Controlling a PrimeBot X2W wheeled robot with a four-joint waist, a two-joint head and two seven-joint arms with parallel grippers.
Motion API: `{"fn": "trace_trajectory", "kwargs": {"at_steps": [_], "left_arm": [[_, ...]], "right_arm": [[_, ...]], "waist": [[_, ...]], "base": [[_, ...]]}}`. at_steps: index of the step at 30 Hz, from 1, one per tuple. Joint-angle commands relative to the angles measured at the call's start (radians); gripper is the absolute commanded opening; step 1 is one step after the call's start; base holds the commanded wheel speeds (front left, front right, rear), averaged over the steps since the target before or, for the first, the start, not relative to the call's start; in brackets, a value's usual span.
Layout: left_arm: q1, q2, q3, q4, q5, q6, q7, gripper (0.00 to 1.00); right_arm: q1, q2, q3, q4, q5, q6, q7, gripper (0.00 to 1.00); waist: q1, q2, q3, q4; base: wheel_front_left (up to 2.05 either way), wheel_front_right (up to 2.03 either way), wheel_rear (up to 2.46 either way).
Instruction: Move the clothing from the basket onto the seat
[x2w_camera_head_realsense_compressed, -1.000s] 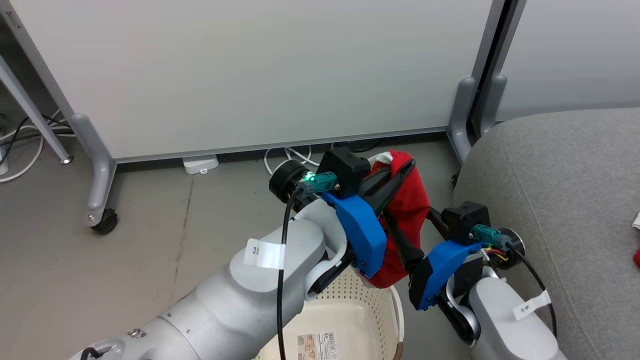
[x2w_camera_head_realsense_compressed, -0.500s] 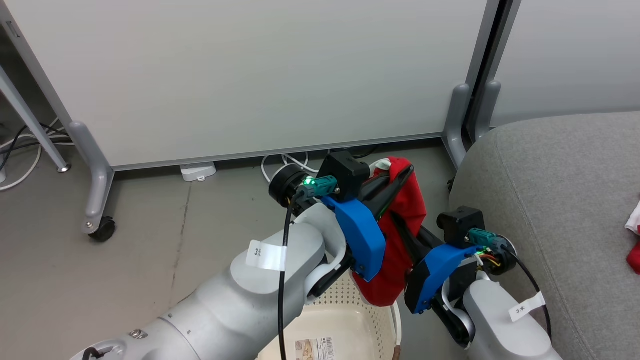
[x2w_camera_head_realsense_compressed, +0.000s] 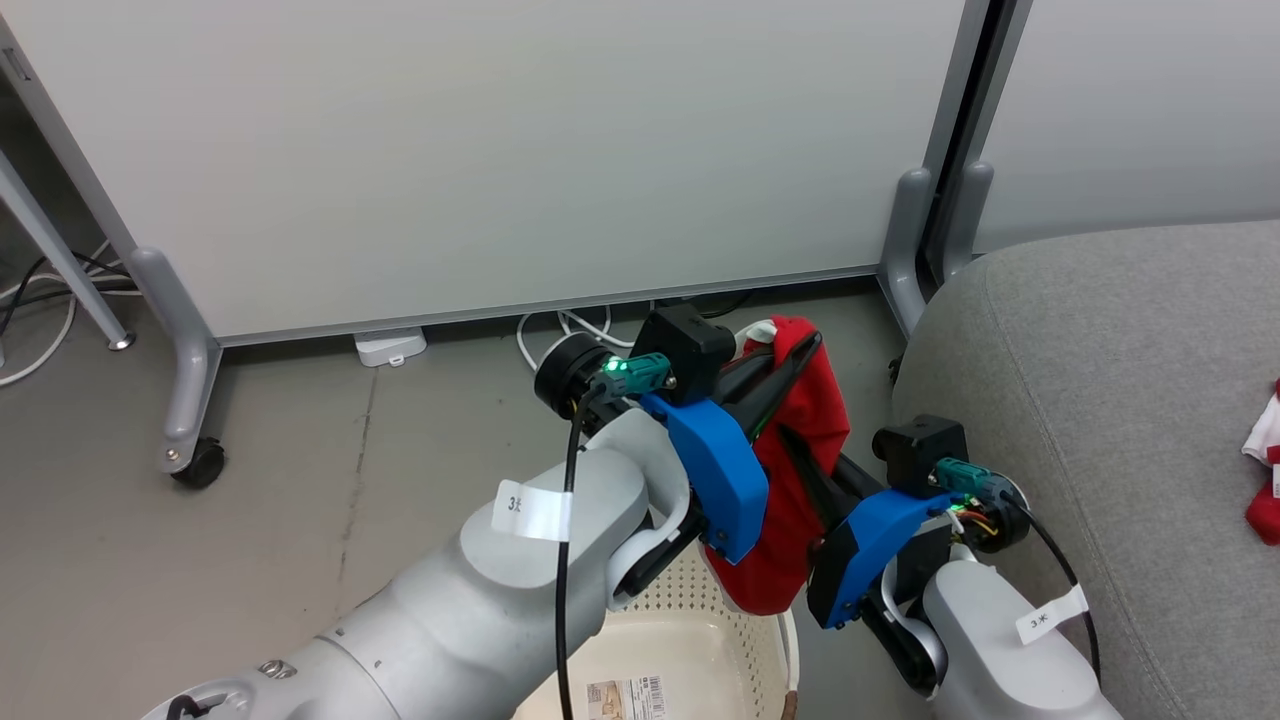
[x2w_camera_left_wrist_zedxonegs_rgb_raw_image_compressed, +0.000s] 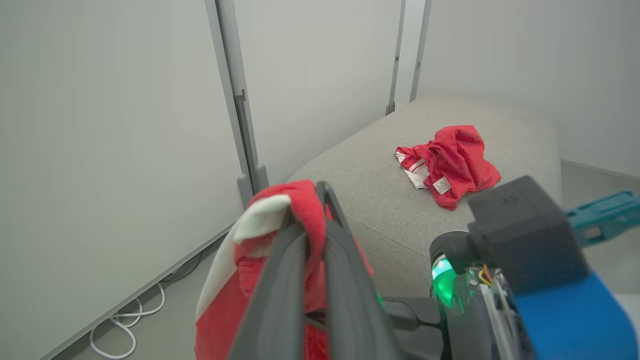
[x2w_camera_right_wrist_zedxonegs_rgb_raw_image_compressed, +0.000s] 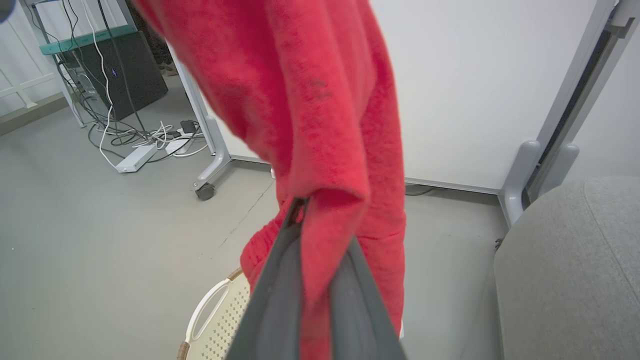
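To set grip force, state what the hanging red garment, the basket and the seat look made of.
Red garment: soft, matte cloth, maybe fleece or terry; fuzzy nap, limp folds.
Basket: likely moulded plastic, cream, faint sheen; regular punched holes, brown woven-look rim.
Seat: grey woven upholstery fabric, matte; fine flecked weave and a stitched seam. Its filling cannot be seen.

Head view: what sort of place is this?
Probably an office or lab, not a home: white partition panels on casters, a dark computer tower, and loose cables with a power strip on the floor.
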Motion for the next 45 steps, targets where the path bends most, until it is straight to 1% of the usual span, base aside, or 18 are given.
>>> {"fn": "trace_trajectory", "kwargs": {"at_steps": [1, 2, 14, 20, 22, 24, 28, 32, 39, 45], "left_arm": [[-0.007, 0.000, 0.000, 0.004, -0.011, 0.007, -0.006, 0.44], [-0.007, 0.000, 0.000, 0.005, -0.013, 0.008, -0.006, 1.00], [0.008, 0.000, -0.005, 0.020, -0.009, 0.025, -0.023, 1.00], [0.049, 0.000, 0.023, 0.023, 0.019, 0.040, -0.038, 1.00], [0.072, 0.004, 0.065, 0.004, 0.049, 0.046, -0.040, 1.00], [0.113, 0.022, 0.119, -0.030, 0.101, 0.051, -0.039, 1.00], [0.222, 0.061, 0.237, -0.113, 0.218, 0.061, -0.040, 1.00], [0.346, 0.086, 0.362, -0.187, 0.316, 0.065, -0.040, 1.00], [0.533, 0.115, 0.566, -0.276, 0.473, 0.035, -0.040, 1.00], [0.665, 0.117, 0.719, -0.316, 0.571, 0.012, -0.040, 1.00]], "right_arm": [[-0.014, 0.000, 0.004, 0.004, 0.011, 0.000, -0.008, 0.00], [-0.016, 0.000, 0.005, 0.006, 0.010, 0.000, -0.008, 0.00], [-0.024, 0.000, 0.004, 0.017, 0.017, 0.000, -0.022, 0.00], [-0.023, 0.000, -0.013, 0.021, 0.002, 0.000, -0.028, 0.00], [-0.021, 0.000, -0.021, 0.020, -0.003, 0.000, -0.031, 0.00], [-0.017, 0.000, -0.029, 0.016, -0.011, 0.000, -0.034, 0.00], [-0.004, 0.000, -0.045, 0.007, -0.020, 0.000, -0.033, 0.00], [0.011, 0.000, -0.060, -0.005, -0.031, 0.000, -0.031, 0.00], [0.027, 0.000, -0.064, -0.038, -0.039, 0.000, -0.016, 0.00], [0.036, 0.000, -0.072, -0.057, -0.040, 0.000, -0.011, 0.00]], "waist": [[0.0000, 0.0000, 0.000, 0.000], [0.0000, 0.0000, -0.001, 0.000], [0.0000, 0.0000, -0.003, 0.001], [0.0000, 0.0000, -0.004, 0.009], [0.0000, 0.0000, -0.002, 0.013], [0.0000, 0.0000, 0.000, 0.018], [0.0000, 0.0000, 0.001, 0.027], [0.0000, 0.0000, 0.003, 0.036], [0.0000, 0.0000, 0.007, 0.040], [0.0000, 0.0000, 0.007, 0.035]], "base": [[0.00, 0.00, 0.00], [0.00, 0.00, 0.00], [0.00, 0.00, 0.00], [0.00, 0.00, 0.00], [0.00, 0.00, 0.00], [0.00, 0.00, 0.00], [0.00, 0.00, 0.00], [0.00, 0.00, 0.00], [0.00, 0.00, 0.00], [0.00, 0.00, 0.00]]}}
